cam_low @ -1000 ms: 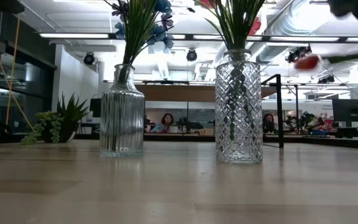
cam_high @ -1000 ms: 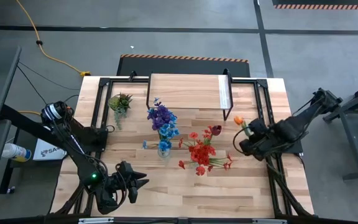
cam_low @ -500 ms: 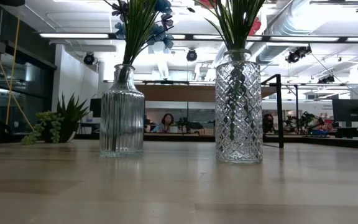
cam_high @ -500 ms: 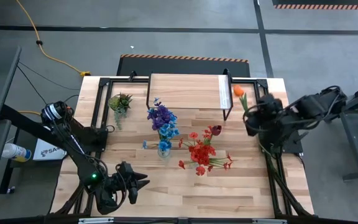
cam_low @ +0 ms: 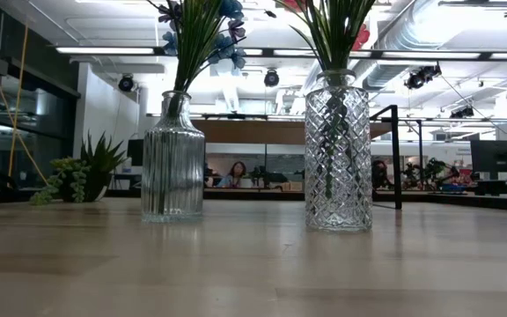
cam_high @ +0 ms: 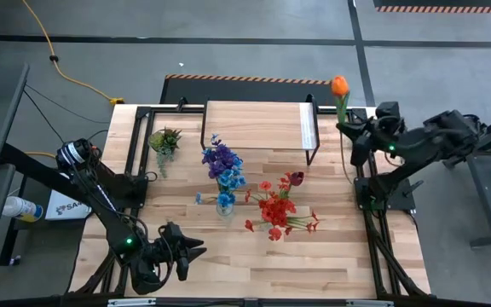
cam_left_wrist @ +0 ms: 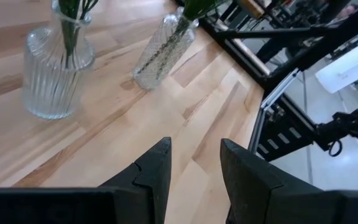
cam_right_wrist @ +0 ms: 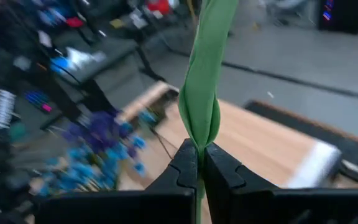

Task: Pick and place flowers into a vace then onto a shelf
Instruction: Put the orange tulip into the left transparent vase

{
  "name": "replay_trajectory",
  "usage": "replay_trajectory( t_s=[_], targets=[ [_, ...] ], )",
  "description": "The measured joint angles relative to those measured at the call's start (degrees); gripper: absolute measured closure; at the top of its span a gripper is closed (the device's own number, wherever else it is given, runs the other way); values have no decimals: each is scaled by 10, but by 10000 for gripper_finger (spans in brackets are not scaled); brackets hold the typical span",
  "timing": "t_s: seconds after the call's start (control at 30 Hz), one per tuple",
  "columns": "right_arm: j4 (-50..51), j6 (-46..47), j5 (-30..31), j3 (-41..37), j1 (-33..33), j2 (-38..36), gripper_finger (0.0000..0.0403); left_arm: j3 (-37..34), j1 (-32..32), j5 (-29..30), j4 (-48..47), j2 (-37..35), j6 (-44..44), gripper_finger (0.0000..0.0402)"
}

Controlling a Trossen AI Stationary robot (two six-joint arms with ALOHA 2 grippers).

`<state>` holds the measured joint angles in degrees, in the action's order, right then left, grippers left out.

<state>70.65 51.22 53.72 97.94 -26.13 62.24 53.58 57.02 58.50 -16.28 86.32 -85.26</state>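
An orange flower (cam_high: 339,85) on a green stem is up in the air at the table's far right, by the shelf's (cam_high: 254,125) right end. My right gripper (cam_high: 346,130) is shut on it. A ribbed glass vase (cam_low: 172,158) holds purple and blue flowers (cam_high: 222,166). A diamond-cut vase (cam_low: 337,154) holds red flowers (cam_high: 277,207). Both vases stand on the table's middle. My left gripper (cam_high: 196,249) waits open near the table's near left; nothing is between its fingers (cam_left_wrist: 194,168). My right gripper pinches the orange flower's stem (cam_right_wrist: 198,144) between its two fingers, just below a long green leaf (cam_right_wrist: 205,74). The fingers come from the table's right side, across the stem. The flower is lifted clear and stands roughly upright, with its bloom above the fingers.
A small green spiky potted plant (cam_high: 164,139) sits at the far left of the table. Dark metal frame rails (cam_high: 361,170) run along the table's sides. People show in the room beyond the table in the low view.
My right gripper has risen with the orange flower, moved toward the table's far edge and tipped up from pointing down to nearly level. The flower has left the low view through its top and now stands upright beside the shelf's right end.
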Motion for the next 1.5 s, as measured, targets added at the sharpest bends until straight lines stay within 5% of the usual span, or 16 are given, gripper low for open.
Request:
replay_trajectory(
  t_s=[0.37, 0.6, 1.1, 1.5],
  targets=[
    [-324, -263, -72, 2, -1, 23, 402, 0, 0, 52, 89, -15, 71, 231],
    [-487, -366, -181, 2, -2, 65, 402, 0, 0, 73, 202, -69, 236, 231],
    [-661, -398, -367, 2, -1, 164, 402, 0, 0, 16, 592, -150, 773, 231],
    [-731, -356, -437, 2, 20, 250, 402, 0, -1, -24, 678, -185, 943, 231]
  ],
)
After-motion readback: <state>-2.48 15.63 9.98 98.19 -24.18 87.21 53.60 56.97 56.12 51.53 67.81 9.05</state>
